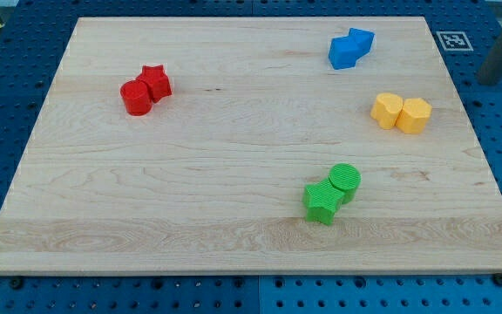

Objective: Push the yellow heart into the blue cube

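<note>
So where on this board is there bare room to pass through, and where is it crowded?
Free: the wide middle between the red pair and green pair, plus the bottom-left corner. Crowded: the view's right, blue blocks above yellow blocks. My tip isn't visible.

Eight blocks on one wooden board (234, 174)
Two red (145, 89), two blue (349, 48), two yellow (401, 112), two green (332, 193), each colour a touching pair

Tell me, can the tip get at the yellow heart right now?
Probably yes, from below: my tip sits off the board's right edge, and another yellow block touches the yellow heart's right side.
</note>
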`<state>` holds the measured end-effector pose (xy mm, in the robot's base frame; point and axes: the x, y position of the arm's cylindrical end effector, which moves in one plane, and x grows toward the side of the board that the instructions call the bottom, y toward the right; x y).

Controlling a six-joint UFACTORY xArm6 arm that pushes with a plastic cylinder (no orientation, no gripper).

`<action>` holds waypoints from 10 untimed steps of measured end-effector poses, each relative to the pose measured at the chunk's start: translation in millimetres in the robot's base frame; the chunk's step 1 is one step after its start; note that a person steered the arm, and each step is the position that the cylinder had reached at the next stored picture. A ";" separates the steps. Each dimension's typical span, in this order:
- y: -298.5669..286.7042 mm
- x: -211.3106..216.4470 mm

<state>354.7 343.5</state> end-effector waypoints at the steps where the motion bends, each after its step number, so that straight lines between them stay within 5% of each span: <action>1: -24.5 22.4; 8: -171.4 82.6; 10: -184.0 15.8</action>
<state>370.5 159.6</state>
